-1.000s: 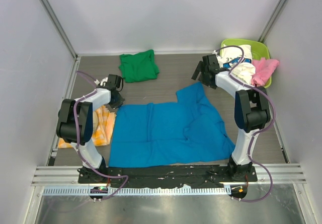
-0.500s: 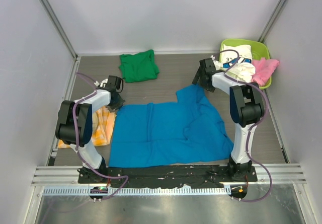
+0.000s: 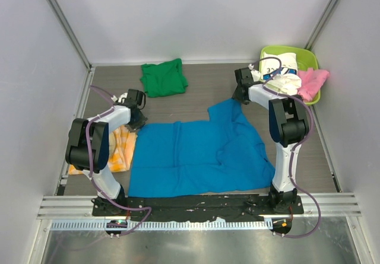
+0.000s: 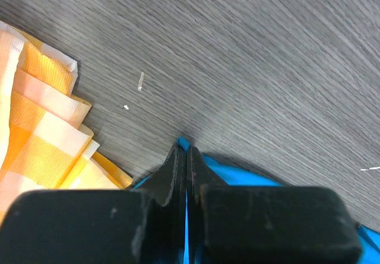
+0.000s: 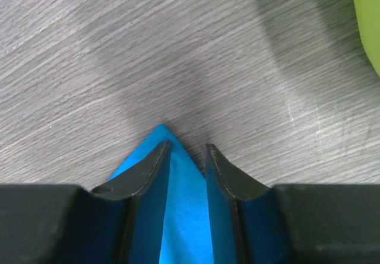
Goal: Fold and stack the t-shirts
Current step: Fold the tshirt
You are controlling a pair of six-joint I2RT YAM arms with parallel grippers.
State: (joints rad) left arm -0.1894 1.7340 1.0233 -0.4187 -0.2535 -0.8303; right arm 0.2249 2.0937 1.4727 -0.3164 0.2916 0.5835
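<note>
A bright blue t-shirt (image 3: 196, 154) lies spread flat in the middle of the table. My left gripper (image 3: 138, 121) (image 4: 184, 148) is shut on its far left corner (image 4: 249, 175), low against the table. At the shirt's far right corner (image 5: 178, 187), my right gripper (image 3: 239, 95) (image 5: 187, 148) straddles the blue tip; the jaws are narrowed but still apart, with the cloth between them. A green t-shirt (image 3: 164, 78) lies folded at the back. White printed (image 3: 284, 74) and pink (image 3: 312, 81) shirts sit in the basket.
A lime-green basket (image 3: 312, 56) (image 5: 368, 21) stands in the back right corner, close to my right gripper. An orange-yellow checked cloth (image 3: 122, 148) (image 4: 35, 139) lies at the left beside the blue shirt. Grey walls enclose the table on three sides.
My right gripper has come down from beside the basket onto the blue shirt's far right corner, and its jaws have narrowed around it. The left arm has stayed put.
</note>
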